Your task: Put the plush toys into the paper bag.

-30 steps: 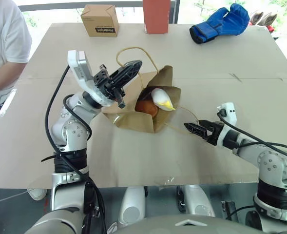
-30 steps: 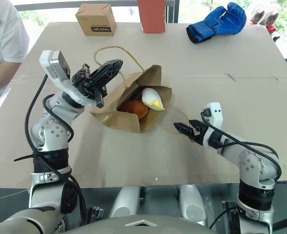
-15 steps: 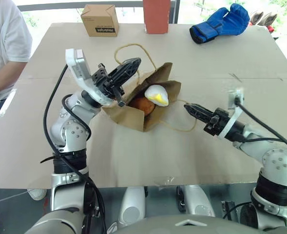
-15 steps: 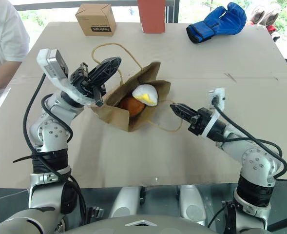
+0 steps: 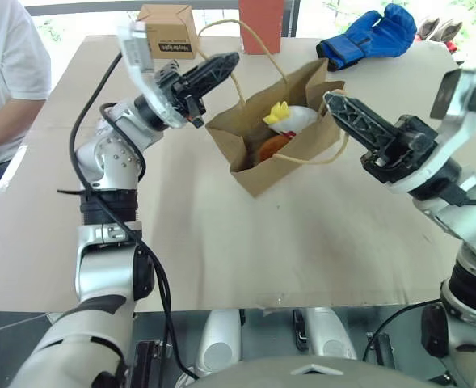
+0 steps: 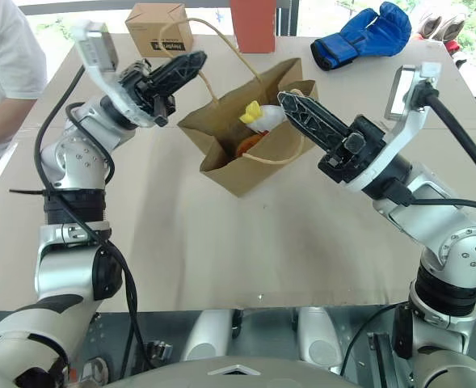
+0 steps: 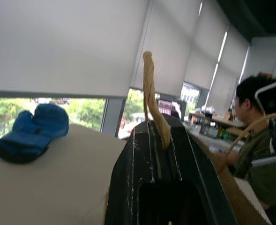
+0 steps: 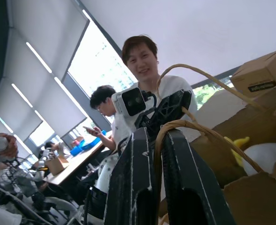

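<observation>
The brown paper bag (image 5: 258, 158) is held up by its handles with its mouth open upward; I cannot tell whether its bottom rests on the table. Inside it lie the plush toys: a white one (image 5: 301, 119) with a yellow part, and an orange-brown one (image 5: 272, 146) beneath it. My left gripper (image 5: 225, 63) is to the bag's upper left, shut on the far handle (image 7: 152, 89). To the bag's right, my right gripper (image 5: 334, 103) is shut on the near handle (image 8: 201, 75), which loops down the bag's front.
A small printed cardboard box (image 5: 169, 32) and a red box (image 5: 259, 16) stand at the table's far edge. A blue boxing glove (image 5: 367, 36) lies at the far right. A person in white (image 5: 7, 73) sits at the left. Bare table (image 5: 221, 242) lies in front.
The right gripper has shut on the near handle and risen. Both arms lifted, and the bag went from lying on the table to upright, with the toys inside.
</observation>
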Tool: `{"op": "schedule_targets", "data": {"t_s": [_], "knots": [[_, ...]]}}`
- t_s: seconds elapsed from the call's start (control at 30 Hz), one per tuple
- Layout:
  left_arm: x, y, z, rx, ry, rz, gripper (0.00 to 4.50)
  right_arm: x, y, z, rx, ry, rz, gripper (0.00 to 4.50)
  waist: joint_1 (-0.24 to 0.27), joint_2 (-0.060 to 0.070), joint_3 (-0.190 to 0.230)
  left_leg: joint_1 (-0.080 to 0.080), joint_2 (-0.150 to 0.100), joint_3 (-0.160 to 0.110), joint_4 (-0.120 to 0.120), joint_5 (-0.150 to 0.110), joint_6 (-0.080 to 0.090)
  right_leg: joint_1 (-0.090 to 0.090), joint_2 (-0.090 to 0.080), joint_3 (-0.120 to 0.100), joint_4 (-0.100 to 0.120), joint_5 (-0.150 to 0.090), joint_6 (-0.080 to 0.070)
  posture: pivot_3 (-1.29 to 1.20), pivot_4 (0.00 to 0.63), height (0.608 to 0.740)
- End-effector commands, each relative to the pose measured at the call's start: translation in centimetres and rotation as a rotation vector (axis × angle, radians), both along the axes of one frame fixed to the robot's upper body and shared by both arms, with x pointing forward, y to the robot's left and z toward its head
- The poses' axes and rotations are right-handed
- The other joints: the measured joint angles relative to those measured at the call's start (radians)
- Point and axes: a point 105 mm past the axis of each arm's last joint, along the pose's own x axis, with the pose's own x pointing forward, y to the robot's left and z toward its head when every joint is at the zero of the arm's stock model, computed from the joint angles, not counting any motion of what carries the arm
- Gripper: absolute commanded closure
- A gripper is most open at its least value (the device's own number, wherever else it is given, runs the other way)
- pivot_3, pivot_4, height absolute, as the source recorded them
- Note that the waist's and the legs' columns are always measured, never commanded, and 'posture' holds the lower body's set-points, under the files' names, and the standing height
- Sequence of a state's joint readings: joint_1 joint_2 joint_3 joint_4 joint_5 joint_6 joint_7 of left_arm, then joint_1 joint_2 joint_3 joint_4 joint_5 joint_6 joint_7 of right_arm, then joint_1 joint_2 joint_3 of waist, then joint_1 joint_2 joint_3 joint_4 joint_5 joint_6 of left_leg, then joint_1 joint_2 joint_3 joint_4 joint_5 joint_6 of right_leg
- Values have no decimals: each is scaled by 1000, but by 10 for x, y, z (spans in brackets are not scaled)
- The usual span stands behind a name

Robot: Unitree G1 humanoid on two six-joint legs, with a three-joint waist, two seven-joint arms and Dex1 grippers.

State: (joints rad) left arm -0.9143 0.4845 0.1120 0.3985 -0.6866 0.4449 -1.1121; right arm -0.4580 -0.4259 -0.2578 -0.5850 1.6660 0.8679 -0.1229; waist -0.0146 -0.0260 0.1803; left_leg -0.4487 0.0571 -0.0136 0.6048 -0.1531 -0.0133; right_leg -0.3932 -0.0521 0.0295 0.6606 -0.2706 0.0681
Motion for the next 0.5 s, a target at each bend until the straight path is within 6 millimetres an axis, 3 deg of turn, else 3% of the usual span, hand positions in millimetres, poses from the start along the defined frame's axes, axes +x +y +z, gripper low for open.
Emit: {"op": "schedule_targets", "data": {"t_s": [0.03, 0.07, 0.2, 0.23, 0.33, 0.43, 0.5], "knots": [[14, -7, -33, 129, 45, 0, 4500, 16, -6, -14, -92, 24, -151, 4349, 1, 0, 0, 0, 0, 0, 0, 0, 0, 0, 0, 0, 0, 0, 0, 0, 150, 740], [11, -7, -34, 123, 55, -46, 4500, 16, -5, -14, -94, 20, -148, 4349, 0, 0, 0, 0, 0, 0, 0, 0, 0, 0, 0, 0, 0, 0, 0, 0, 150, 740], [15, 0, -27, 85, 39, -21, 3140, 12, -10, -12, -158, -39, -176, 3172, -3, 0, 0, -5, 0, 0, 1, 0, 0, -4, 0, 0, 1, 0, 0, 0, 150, 740], [17, 6, -23, 54, 34, 7, 2552, 11, -13, -11, -177, -52, -188, 2513, -2, 0, 0, -4, 0, -1, 0, 0, 0, -4, 0, 0, 1, 0, 0, 0, 150, 740], [14, 23, -17, 5, 42, 30, 1370, 0, -24, -8, -211, -80, -191, 1339, -1, 0, 0, -4, 0, -1, 0, 0, 0, -4, 0, -1, 1, 0, 0, 0, 150, 740], [-1, 40, -22, 22, 71, 14, 48, -19, -35, -6, -224, -90, -142, 1332, -2, 0, 0, -4, 0, -1, 0, 0, 0, -4, 0, 0, 0, 0, 0, 0, 150, 740], [-11, 45, -30, 48, 90, 6, 48, -23, -48, -10, -258, -79, -159, 1332, -2, 0, 0, -4, 0, -1, 0, 0, 0, -3, 0, 0, 0, 0, 0, 0, 150, 740]]}}
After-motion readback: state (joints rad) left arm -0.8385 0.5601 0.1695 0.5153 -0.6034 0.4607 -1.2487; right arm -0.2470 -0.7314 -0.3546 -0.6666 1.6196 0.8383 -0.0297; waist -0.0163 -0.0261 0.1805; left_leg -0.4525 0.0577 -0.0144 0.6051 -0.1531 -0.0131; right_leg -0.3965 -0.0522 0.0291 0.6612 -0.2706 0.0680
